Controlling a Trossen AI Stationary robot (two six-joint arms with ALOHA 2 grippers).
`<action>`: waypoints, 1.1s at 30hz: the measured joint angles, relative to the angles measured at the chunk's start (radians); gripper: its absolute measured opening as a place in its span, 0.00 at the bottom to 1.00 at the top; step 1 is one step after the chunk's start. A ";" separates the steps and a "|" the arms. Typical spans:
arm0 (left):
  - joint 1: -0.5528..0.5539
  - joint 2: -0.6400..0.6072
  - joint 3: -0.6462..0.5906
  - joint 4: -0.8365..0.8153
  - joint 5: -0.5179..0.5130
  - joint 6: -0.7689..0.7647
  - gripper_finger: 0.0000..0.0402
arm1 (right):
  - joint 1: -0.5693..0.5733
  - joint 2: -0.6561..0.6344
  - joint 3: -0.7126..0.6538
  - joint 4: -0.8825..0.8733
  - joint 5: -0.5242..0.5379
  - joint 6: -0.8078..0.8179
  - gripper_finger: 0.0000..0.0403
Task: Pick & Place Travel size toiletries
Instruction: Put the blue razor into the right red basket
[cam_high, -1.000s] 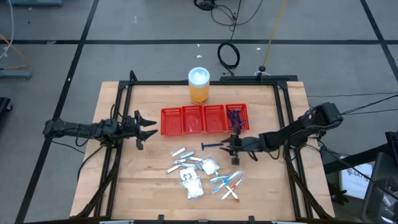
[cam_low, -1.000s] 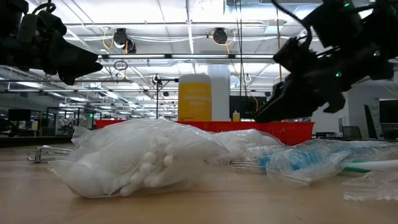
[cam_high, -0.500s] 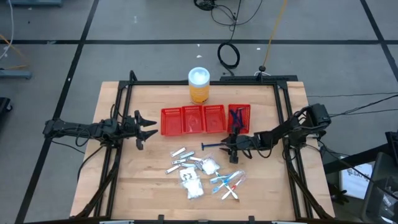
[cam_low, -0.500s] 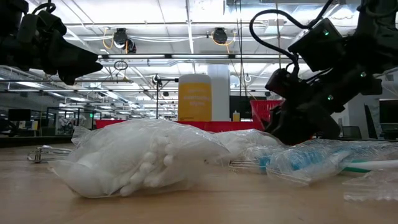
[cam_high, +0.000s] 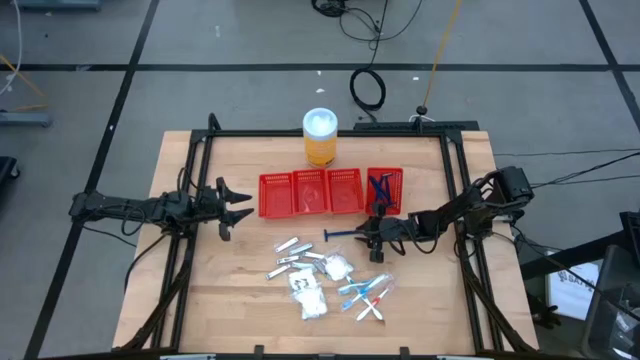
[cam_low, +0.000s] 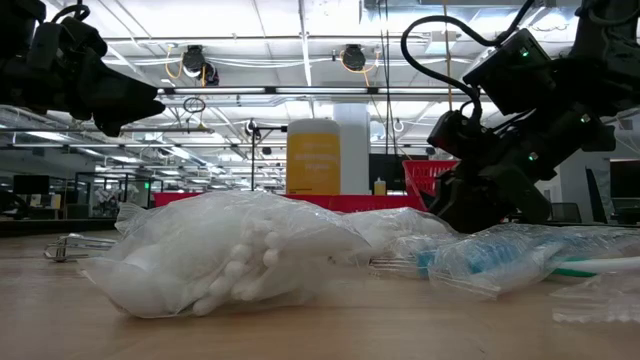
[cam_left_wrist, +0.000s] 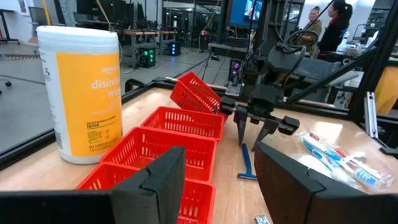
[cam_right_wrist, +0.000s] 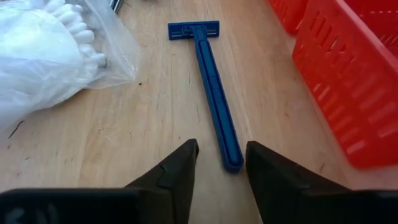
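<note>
A dark blue razor (cam_right_wrist: 214, 93) lies flat on the wood, also seen as the razor (cam_high: 340, 236). My right gripper (cam_right_wrist: 221, 148) is open and low over the table, one fingertip on each side of the handle's near end without touching it. More razors lie in the red tray's rightmost compartment (cam_high: 384, 188), which stands tipped up as the red compartment (cam_left_wrist: 196, 93). Silvery tubes (cam_high: 290, 255), white packets (cam_high: 312, 298) and wrapped sticks (cam_high: 366, 295) lie toward the near edge. My left gripper (cam_high: 238, 203) waits open at the tray's left end.
The red tray (cam_high: 300, 192) sits mid-table, and the orange jar with white lid (cam_high: 320, 137) stands behind it. A black frame (cam_high: 205, 160) runs along the table's sides. Bare wood lies between the left gripper and the pile. People stand in the room beyond (cam_left_wrist: 326, 25).
My right gripper has dropped from above the table to just over the wood at the razor's handle end, and the arm has folded lower. The tray's rightmost compartment has tipped up at one side. The razor and the pile have stayed in place.
</note>
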 joint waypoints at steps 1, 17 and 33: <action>0.000 0.000 0.000 0.000 0.000 0.000 0.46 | 0.000 0.000 0.000 -0.007 -0.002 0.000 0.30; 0.000 0.000 0.000 0.000 0.000 0.000 0.46 | 0.000 0.000 0.000 -0.033 -0.024 -0.039 0.05; 0.000 0.000 0.000 0.000 0.000 0.000 0.46 | 0.036 -0.178 -0.003 -0.055 -0.081 -0.031 0.05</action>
